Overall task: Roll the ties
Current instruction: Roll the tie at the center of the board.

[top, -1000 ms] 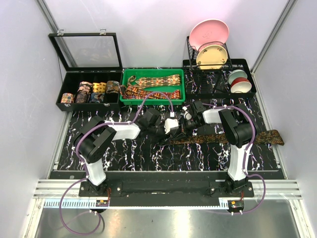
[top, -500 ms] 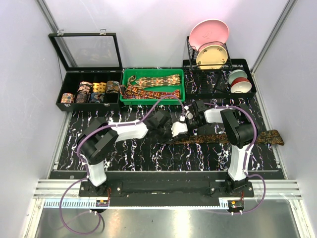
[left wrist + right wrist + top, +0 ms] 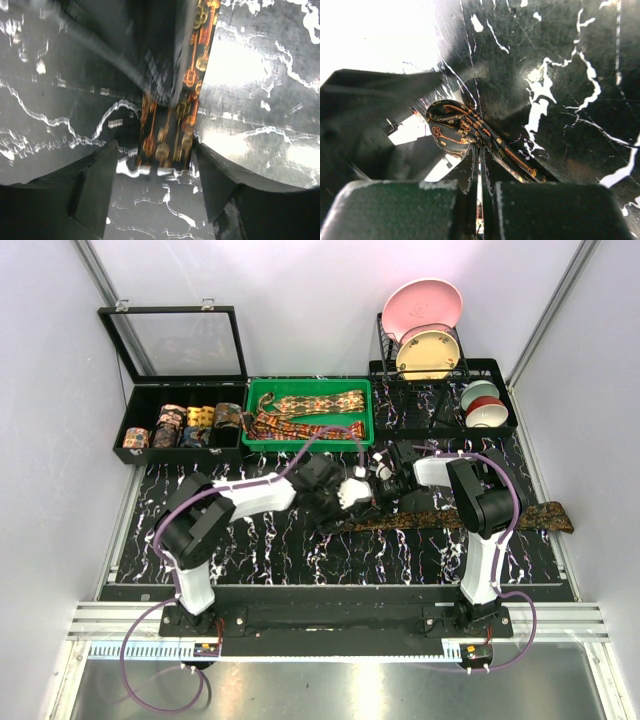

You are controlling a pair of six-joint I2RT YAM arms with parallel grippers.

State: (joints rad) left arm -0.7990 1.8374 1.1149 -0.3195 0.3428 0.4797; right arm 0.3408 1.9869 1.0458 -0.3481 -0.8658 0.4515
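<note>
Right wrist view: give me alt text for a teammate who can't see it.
The right pincer, shut, pinches a dark tie with orange key shapes, its end curled into a small loop on the black marbled table.

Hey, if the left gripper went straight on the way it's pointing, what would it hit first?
Most likely the tie, whose patterned strip starts right between the open fingers of the left gripper; depth is unclear in the blur.
</note>
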